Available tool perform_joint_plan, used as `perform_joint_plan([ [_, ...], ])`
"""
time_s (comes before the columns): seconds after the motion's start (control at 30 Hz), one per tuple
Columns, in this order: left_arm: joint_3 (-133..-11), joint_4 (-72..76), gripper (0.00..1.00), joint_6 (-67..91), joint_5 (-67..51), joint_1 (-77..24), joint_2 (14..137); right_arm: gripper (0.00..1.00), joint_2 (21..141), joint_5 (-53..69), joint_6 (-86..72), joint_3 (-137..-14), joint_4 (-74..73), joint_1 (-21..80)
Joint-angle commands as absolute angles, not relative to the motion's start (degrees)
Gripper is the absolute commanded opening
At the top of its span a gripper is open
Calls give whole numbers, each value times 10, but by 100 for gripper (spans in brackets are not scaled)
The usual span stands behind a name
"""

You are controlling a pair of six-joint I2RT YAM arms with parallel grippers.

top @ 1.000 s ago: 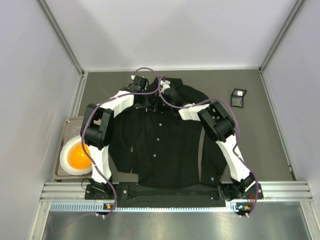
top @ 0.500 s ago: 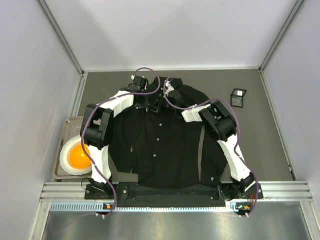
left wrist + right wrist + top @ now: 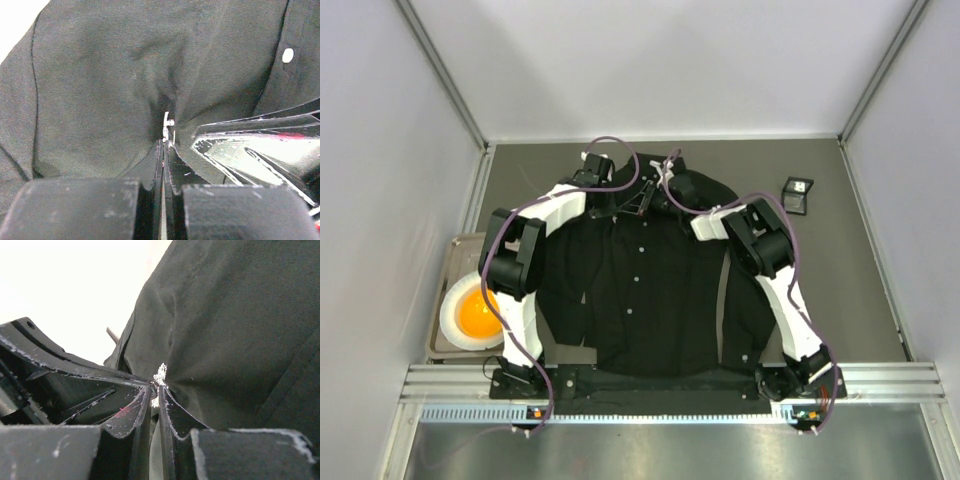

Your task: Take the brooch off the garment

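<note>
The grey bench (image 3: 840, 300) is largely covered by the garment (image 3: 650, 290), which is laid flat. Its long axis runs from the arms' bases outward, and its collar end is pointed away from them. The left hand (image 3: 165, 142) is found at that collar end and is clenched on a pinched fold of the black cloth. The cloth is drawn into creases just ahead of its fingertips. The right hand (image 3: 156, 387) is brought in from the opposite side, tips almost against the left hand's, and only a narrow slit is left between its fingers. The brooch (image 3: 160, 375) is seen at the very tips of the right hand, against the cloth. Its long axis is roughly in line with the fingers, pointing away from the palm. Whether it is grasped or released cannot be told. A white button (image 3: 287, 55) is seen ahead and to the right of the left hand's tips.
</note>
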State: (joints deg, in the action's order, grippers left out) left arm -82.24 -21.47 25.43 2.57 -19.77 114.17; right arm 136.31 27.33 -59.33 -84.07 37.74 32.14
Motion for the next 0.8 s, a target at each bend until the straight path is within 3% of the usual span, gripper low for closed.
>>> perform_joint_plan([
  [0.0, -801, -234, 0, 255, 4, -200, 1141, 12, 1397, 302, -624, -882, 414, 326],
  [0.3, -800, -231, 0, 256, 3, -200, 1140, 5, 1415, 308, -623, -896, 412, 330],
  [0.57, -799, -231, 0, 255, 3, -199, 1140, 8, 1414, 308, -637, -883, 437, 330],
  [0.77, -799, -230, 0, 255, 3, -200, 1140, 0, 1423, 313, -641, -893, 438, 330],
])
